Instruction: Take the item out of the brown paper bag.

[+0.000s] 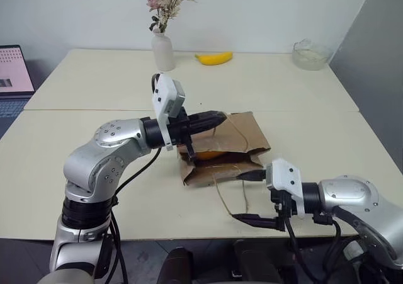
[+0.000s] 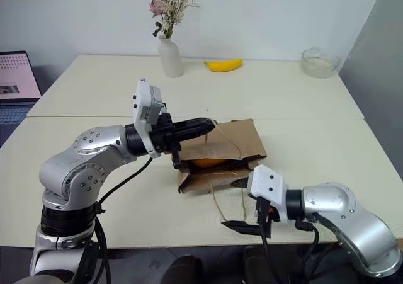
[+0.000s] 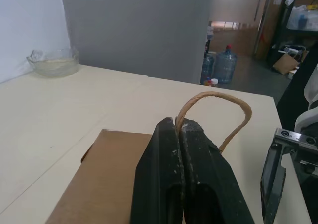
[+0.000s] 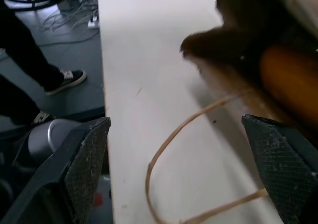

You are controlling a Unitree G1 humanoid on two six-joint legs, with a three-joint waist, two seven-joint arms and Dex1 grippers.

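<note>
Inside the mouth of the brown paper bag [image 1: 227, 147] I can see the item [image 1: 210, 153], one small rounded orange thing lying just within the opening, with the bag flat on its side near the front of the table [image 1: 94, 126]. My left pincer [image 1: 211, 119] is closed tight on one of the bag's two cord handles, the upper handle [image 3: 214, 105], and lifts the top flap so the mouth gapes. The lower handle [image 1: 232, 196] trails loose toward the table's front edge. My right pincer [image 1: 252, 196] stands wide open and empty, just in front of the mouth, one finger on each side of that loose loop.

For the reach, I judge I should hold the left grip steady so the flap does not sag, then slide the open right pincer level into the mouth, keeping clear of the loose cord so it does not snag. I would close on the item across its middle, gently, since it looks round enough to roll deeper.

Counting beyond: one banana [image 1: 214, 58], one white vase [image 1: 163, 51] with dried flowers, one glass bowl [image 1: 310, 53], one laptop [image 1: 14, 76].
</note>
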